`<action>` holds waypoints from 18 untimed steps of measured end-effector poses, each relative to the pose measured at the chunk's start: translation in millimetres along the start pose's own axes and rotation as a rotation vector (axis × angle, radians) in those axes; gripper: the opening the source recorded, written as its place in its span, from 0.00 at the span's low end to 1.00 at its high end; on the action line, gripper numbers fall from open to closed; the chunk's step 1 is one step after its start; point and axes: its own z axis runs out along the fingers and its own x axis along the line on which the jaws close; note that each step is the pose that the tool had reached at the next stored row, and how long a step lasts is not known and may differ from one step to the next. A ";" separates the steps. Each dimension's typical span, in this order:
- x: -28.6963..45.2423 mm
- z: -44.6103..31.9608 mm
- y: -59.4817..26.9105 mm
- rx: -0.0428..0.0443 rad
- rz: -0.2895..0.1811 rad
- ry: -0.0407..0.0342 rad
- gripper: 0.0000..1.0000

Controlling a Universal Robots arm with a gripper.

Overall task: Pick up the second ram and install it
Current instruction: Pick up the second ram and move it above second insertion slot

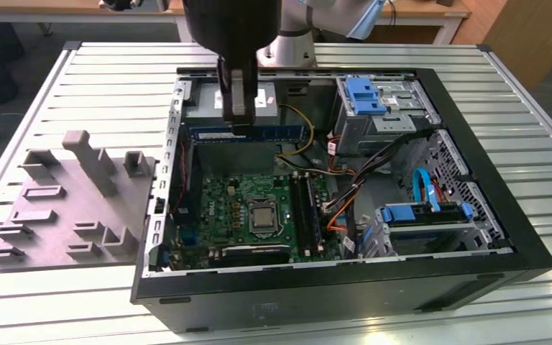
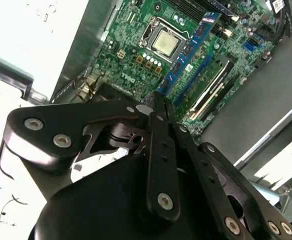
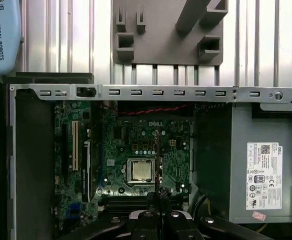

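Observation:
My gripper (image 1: 239, 123) hangs over the back part of the open computer case (image 1: 506, 237) and is shut on the second ram (image 1: 256, 134). The ram is a thin blue-green stick held level above the motherboard (image 1: 228, 201). In the second wrist view the ram (image 2: 188, 52) runs out from the gripper (image 2: 155, 104) above the board, beside the long black memory sockets (image 2: 208, 92). In the first wrist view the gripper (image 3: 158, 194) holds the ram (image 3: 157, 160) edge-on, a slim dark strip just right of the processor (image 3: 139, 170). In the exterior view the sockets (image 1: 303, 208) lie nearer the front than the ram.
A grey moulded tray (image 1: 65, 208) lies on the slatted table at the exterior view's left of the case. Inside the case are a power supply (image 3: 246, 165), blue-tabbed drive cages (image 1: 372, 97), a blue drive bay (image 1: 425, 215) and loose orange and black cables (image 1: 348, 190).

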 end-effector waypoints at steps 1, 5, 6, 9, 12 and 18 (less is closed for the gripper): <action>0.1 1.8 -1.0 0.0000 0.000 0.0000 0.12; 0.4 8.5 -6.6 0.0000 0.000 0.0000 0.12; 0.4 10.0 -8.1 0.0000 0.000 0.0000 0.12; 0.7 15.5 -11.3 0.0001 0.000 -0.0002 0.12; 1.0 21.0 -12.8 0.0001 0.000 -0.0001 0.12; 1.5 31.7 -13.3 0.0000 0.000 0.0000 0.12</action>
